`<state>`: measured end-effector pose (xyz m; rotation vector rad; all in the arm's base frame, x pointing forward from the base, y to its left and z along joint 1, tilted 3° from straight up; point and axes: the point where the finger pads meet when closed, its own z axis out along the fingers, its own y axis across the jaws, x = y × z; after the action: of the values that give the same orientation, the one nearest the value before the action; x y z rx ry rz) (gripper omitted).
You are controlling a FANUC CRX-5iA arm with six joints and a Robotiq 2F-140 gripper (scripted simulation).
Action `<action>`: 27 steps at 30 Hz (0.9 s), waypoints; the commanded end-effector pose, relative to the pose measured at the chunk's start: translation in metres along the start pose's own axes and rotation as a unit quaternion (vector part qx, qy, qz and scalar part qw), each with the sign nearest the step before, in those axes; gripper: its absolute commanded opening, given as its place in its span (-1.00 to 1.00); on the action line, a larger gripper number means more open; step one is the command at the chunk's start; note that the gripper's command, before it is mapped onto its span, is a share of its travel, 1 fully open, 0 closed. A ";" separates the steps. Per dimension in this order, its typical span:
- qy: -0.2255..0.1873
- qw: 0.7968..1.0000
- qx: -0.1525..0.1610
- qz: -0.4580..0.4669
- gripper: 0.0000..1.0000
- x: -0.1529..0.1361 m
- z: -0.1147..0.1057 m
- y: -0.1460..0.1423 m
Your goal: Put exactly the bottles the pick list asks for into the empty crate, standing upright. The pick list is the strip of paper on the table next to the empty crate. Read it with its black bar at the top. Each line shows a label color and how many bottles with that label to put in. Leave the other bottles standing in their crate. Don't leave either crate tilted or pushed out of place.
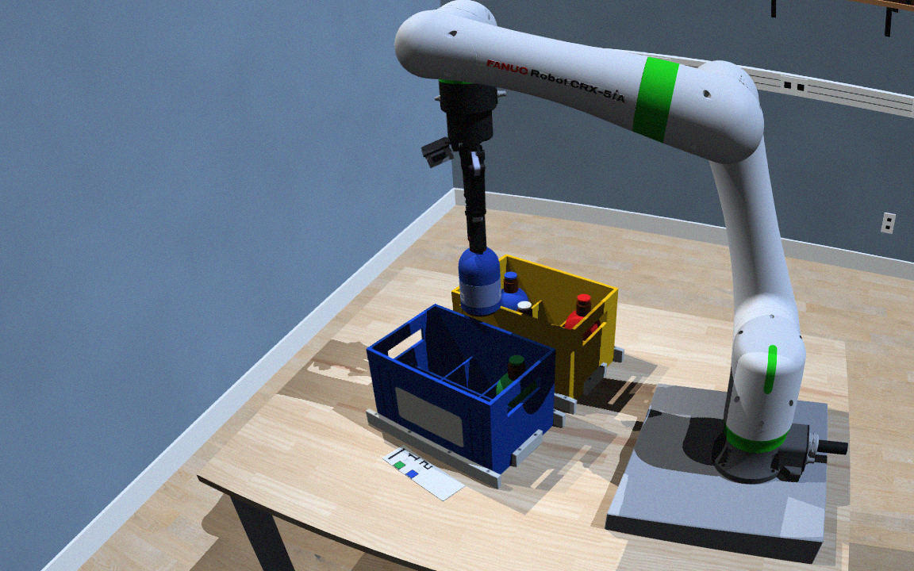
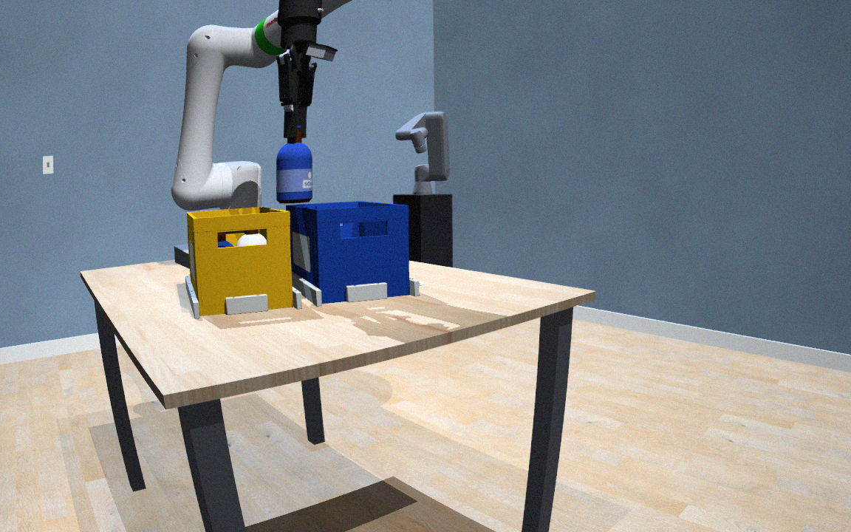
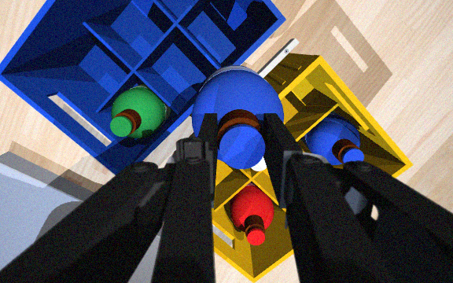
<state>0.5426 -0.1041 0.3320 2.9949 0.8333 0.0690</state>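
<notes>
My gripper (image 1: 477, 244) (image 2: 295, 134) (image 3: 240, 133) is shut on the neck of a blue bottle (image 1: 479, 284) (image 2: 293, 173) (image 3: 237, 94). The bottle hangs upright in the air above the gap between the two crates. The blue crate (image 1: 432, 414) (image 2: 349, 254) (image 3: 22, 55) holds one green bottle (image 1: 513, 373) (image 3: 140, 112) in a corner cell. The yellow crate (image 1: 574, 354) (image 2: 238, 271) (image 3: 368, 118) holds another blue bottle (image 1: 512, 292) (image 3: 329, 137), a red bottle (image 1: 579, 312) (image 3: 252, 208) and a white-capped bottle (image 1: 524, 306) (image 2: 251, 239) (image 3: 259, 165). The pick list (image 1: 423, 474) lies on the table in front of the blue crate.
Grey stop brackets (image 1: 410, 440) (image 2: 246, 304) hold both crates in place. The arm's grey base plate (image 1: 716, 496) sits at the table's right side. A second small grey arm on a black pedestal (image 2: 430, 227) stands behind the table.
</notes>
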 end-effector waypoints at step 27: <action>0.001 1.000 -0.001 0.000 -0.80 0.013 -0.001 -0.050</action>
<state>0.5283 -0.0563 0.3303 2.9948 0.8333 0.0690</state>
